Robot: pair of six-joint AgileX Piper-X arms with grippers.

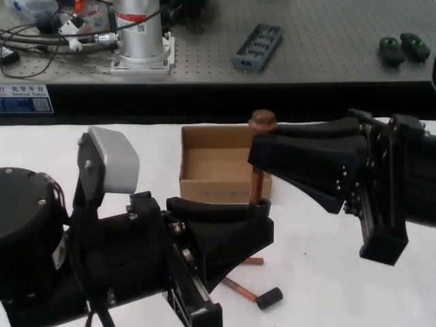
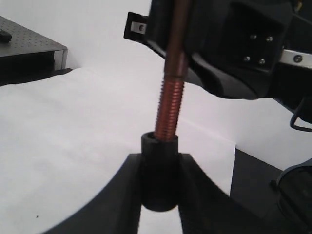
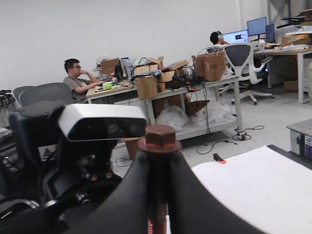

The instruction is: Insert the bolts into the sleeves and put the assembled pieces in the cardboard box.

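Blue printed label (image 1: pixel 25 97) on table edge (image 1: pixel 204 76)

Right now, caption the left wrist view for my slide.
Left pincer holds the black sleeve; right pincer holds the copper bolt, tip in the sleeve's mouth.

Upright copper bolt (image 2: pixel 169 105), tip in black sleeve (image 2: pixel 159 175)

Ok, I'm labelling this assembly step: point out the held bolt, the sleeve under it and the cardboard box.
bolt (image 2: pixel 169 112), left wrist view, on its threaded shank.
sleeve (image 2: pixel 159 168), left wrist view, on its side wall.
cardboard box (image 1: pixel 211 189), high view, on its near wall.
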